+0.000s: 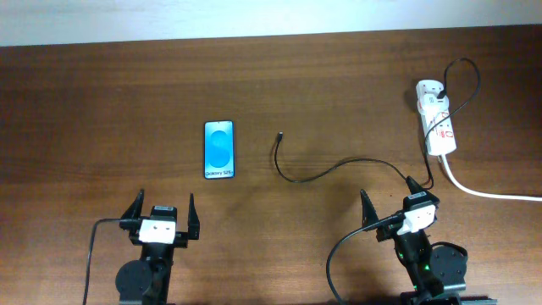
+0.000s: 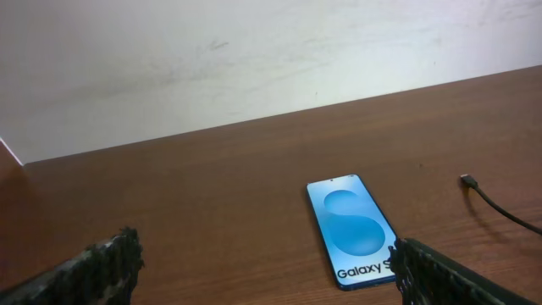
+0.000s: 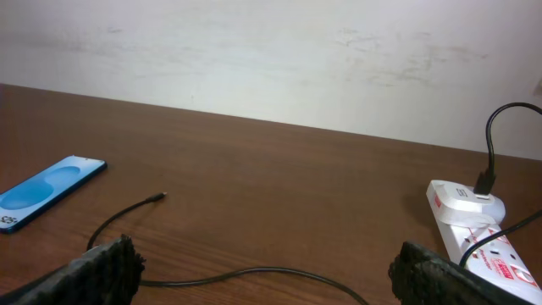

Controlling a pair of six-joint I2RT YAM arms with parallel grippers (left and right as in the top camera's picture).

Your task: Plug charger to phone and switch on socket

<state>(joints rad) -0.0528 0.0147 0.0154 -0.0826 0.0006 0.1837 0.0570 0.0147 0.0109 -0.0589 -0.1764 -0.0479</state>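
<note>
Both your left gripper and right gripper stand wide and empty. The charger's plug tip lies mid-frame, near the right of the phone, whose long axis runs up-frame. The cable trails toward the right gripper.

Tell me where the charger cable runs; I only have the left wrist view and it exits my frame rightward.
Observer: The charger snakes right across the table to the socket, plugged in at its far end.
Operator: Report the right hand.
Observer: The right hand is open and empty, with the cable passing just ahead of it.
Operator: Describe the socket's own cord.
Observer: Its thick white cord runs off the overhead frame's right edge.
</note>
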